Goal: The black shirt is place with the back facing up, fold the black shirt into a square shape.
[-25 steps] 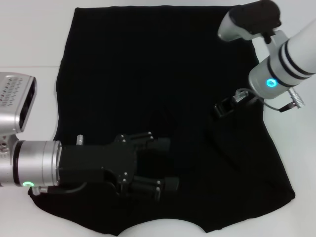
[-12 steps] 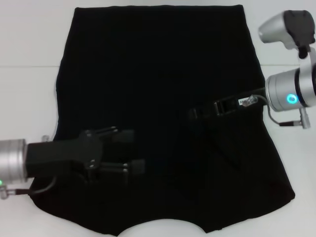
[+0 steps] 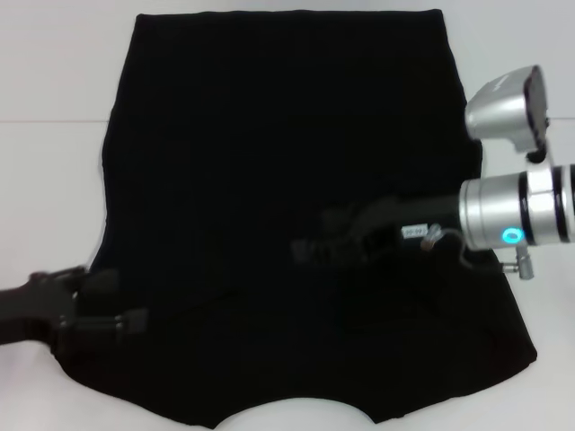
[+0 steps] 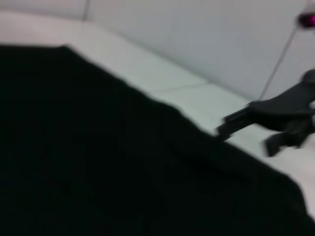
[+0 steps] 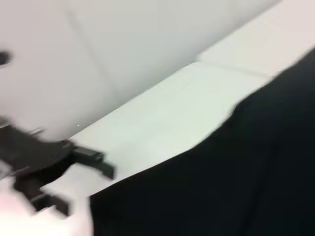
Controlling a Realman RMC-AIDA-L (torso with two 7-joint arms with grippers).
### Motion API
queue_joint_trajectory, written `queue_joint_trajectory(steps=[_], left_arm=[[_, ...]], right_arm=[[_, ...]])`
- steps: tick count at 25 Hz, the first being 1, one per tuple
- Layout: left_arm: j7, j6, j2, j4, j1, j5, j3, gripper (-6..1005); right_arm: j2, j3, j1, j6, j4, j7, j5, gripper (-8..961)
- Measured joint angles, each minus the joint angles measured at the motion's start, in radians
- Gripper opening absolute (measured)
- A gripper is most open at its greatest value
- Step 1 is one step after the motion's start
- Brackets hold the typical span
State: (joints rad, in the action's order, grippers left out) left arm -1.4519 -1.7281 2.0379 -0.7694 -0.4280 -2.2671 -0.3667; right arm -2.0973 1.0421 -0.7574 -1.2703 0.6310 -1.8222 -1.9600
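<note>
The black shirt [image 3: 269, 144] looks limp and light, best pinched at its edges; left gripper [image 3: 112, 305] jaws spread, right gripper [image 3: 310, 247] jaws unclear.

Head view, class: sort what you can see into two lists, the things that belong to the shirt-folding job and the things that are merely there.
Belongs to the job:
- black shirt, spread flat
- left hand, open, at the shirt's near left edge
- right hand, over the shirt's middle

Merely there:
- white table, bearing the shirt; nothing else lies about
</note>
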Motion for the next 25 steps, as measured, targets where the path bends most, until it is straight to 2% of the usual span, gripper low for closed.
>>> queue_joint_trajectory(steps=[5, 13, 25], left_arm=[[-0.070, 0.062, 0.000, -0.030, 0.032, -0.089, 0.047, 949], [-0.111, 0.145, 0.004, -0.037, 0.061, -0.137, 0.094, 949], [-0.151, 0.152, 0.007, -0.018, 0.053, -0.169, 0.085, 950]], right_arm=[[-0.001, 0.067, -0.006, -0.022, -0.008, 0.047, 0.060, 912], [0.003, 0.078, -0.019, -0.025, 0.001, 0.045, 0.071, 906], [0.007, 0.082, -0.026, -0.028, 0.001, 0.041, 0.067, 896]])
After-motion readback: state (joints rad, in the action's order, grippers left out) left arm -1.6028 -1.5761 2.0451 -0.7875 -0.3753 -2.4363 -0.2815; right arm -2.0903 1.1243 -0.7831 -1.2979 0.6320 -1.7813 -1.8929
